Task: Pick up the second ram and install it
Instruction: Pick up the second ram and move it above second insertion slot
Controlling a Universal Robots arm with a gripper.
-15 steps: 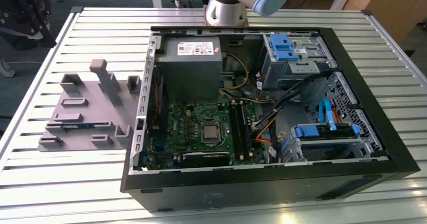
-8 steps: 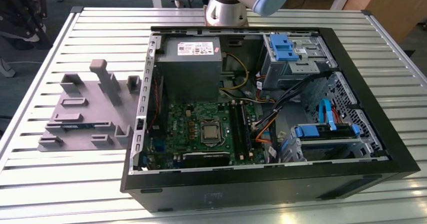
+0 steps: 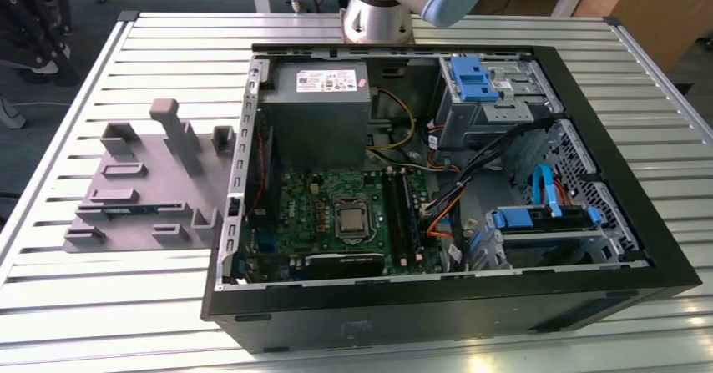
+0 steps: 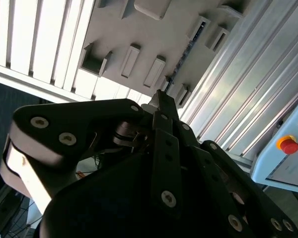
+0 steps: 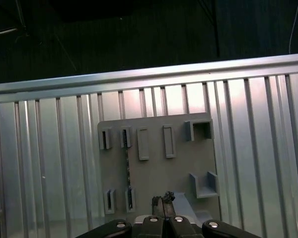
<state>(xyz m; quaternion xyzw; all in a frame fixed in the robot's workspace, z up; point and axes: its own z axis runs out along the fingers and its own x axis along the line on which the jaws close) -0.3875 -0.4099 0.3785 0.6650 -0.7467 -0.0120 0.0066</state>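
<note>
First wrist view: closed claw over tray; second ram label unreadable.

The slim dark second ram sits edge-up in the grey tray.

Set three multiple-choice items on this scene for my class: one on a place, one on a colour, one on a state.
1. Where does the grey tray lie?
A. At the exterior view's left of the computer case
B. Inside the case
C. At the exterior view's right of the case

2. What colour are the drive brackets?
A. Red
B. Blue
C. Yellow

3. Where is the second ram?
A. In the gripper
B. On the floor
C. In the tray

Key:
1 A, the tray sits on the slatted table beside the case.
2 B, they show blue in the exterior view.
3 C, it stands between the tray's blocks, apart from the gripper.
</note>
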